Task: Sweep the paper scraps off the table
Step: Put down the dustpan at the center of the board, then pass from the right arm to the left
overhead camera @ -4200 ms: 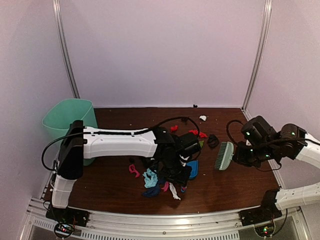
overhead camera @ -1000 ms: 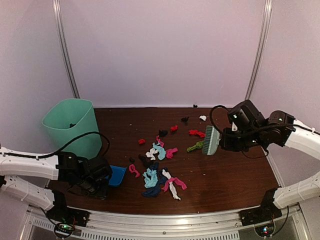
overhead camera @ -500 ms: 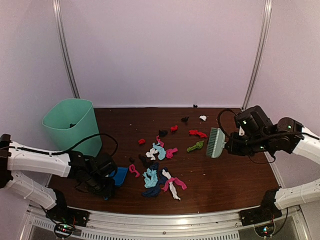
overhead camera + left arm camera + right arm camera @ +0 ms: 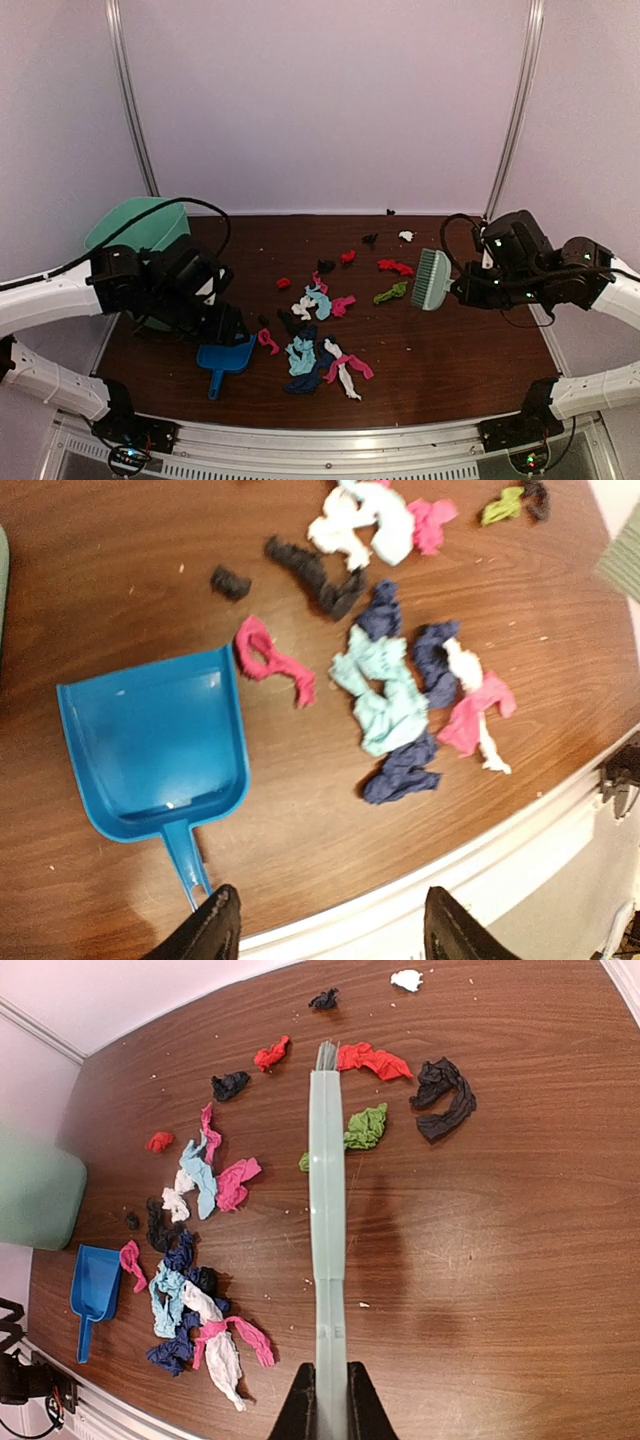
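a: what changed on the left?
b: the left fingers (image 4: 215, 930) had let go of the dustpan (image 4: 226, 356). a second earlier they were pinched on it at the lower left of the overhead view; now they stood wide apart above it, nothing between them. the pan lay flat on the bench (image 4: 450, 350), empty, its handle toward the bottom edge.
a: and the paper scraps (image 4: 302, 354)?
b: none cleared. they were strewn over the middle of the bench as before. the thickest heap sat just right of the pan, a pink one almost at its lip, and stragglers ran up toward top centre.
a: the right side?
b: the right fingers (image 4: 300, 1410) were clamped tight on the handle of the brush (image 4: 432, 279), which hung right of the scraps, barely moved.
a: meaning?
b: i judged the pan parked for catching — the sweeping was all yet to do, and an unheld pan might skid. the bin (image 4: 130, 228) stood at the far left.
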Controlling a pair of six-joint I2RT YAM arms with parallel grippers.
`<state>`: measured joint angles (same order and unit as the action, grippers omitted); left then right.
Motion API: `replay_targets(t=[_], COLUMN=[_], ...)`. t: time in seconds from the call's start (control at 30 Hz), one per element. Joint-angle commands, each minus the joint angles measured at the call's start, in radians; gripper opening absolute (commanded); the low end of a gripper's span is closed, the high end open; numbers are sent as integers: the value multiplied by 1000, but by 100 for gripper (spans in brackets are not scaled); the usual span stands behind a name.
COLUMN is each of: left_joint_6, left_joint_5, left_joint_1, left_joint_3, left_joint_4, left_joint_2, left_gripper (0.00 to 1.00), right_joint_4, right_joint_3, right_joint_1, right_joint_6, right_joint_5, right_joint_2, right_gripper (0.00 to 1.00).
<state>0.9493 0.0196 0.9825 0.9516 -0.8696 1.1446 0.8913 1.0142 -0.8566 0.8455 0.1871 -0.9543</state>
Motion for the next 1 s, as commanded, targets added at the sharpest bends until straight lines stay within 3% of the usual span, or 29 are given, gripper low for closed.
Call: replay_targets(t=[0.0, 0.13, 0.47, 0.77, 0.97], left_joint_6=[-90, -157, -249, -176, -139], left_joint_5=[19, -8, -343, -648, -798], left_joint_1=[-5, -4, -7, -82, -87], left_joint_3=[171, 286, 457, 525, 584], left_joint_4=[-96, -13, 287, 527, 638], left_joint_2=[15, 67, 211, 255, 334], left_gripper=[84, 81, 81, 85, 86], right_joint_4=[-94, -207, -522, -743, -849], right_joint_3=[43, 62, 18, -69, -76], right_joint_1=[8, 8, 9, 8, 8], right_joint_6=[-70, -141, -163, -151, -143], right_joint_5=[1, -90, -326, -386, -515], right_joint_2=[12, 19, 117, 261, 246], right_gripper=[0, 0, 0, 0, 0])
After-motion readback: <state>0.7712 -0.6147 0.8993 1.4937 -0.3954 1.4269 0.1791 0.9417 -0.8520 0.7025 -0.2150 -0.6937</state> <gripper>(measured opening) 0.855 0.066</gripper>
